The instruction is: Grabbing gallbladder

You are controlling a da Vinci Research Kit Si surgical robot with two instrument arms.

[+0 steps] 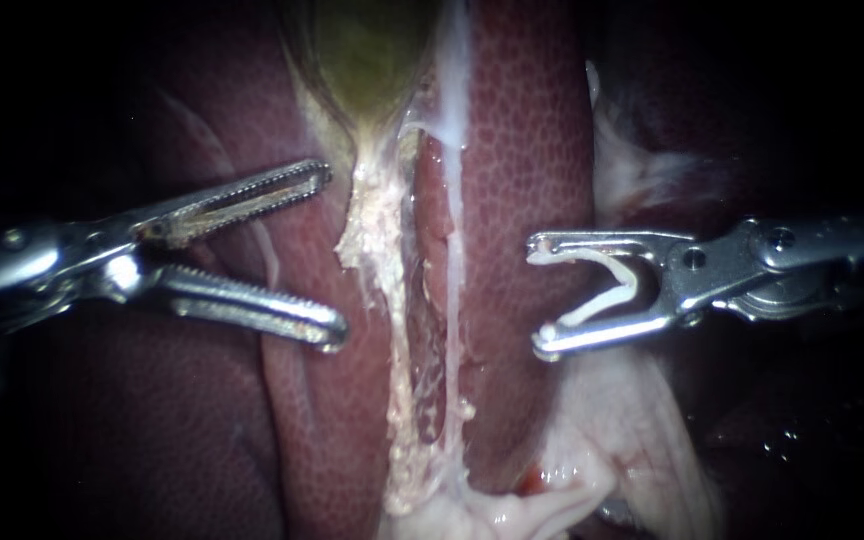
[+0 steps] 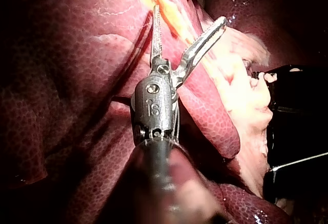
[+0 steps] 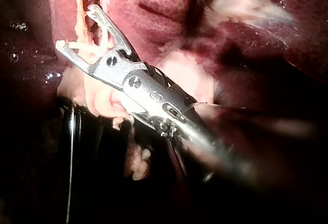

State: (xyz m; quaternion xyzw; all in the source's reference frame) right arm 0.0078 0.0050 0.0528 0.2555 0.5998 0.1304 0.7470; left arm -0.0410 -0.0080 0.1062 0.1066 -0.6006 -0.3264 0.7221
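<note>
Against liver [image 1: 522, 150], gallbladder [image 1: 367, 50] endoscope-only; clip [image 1: 624, 280] in right tool [image 1: 540, 295].

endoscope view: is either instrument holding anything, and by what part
Left instrument: nothing, jaws open. Right instrument: a white clip, its two legs seated against both jaws.

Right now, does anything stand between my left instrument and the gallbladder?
Nothing visible does. The left instrument has open jaws over liver, with the gallbladder beyond its upper jaw. The right instrument, holding a clip, is to the right of the pale strip.
</note>
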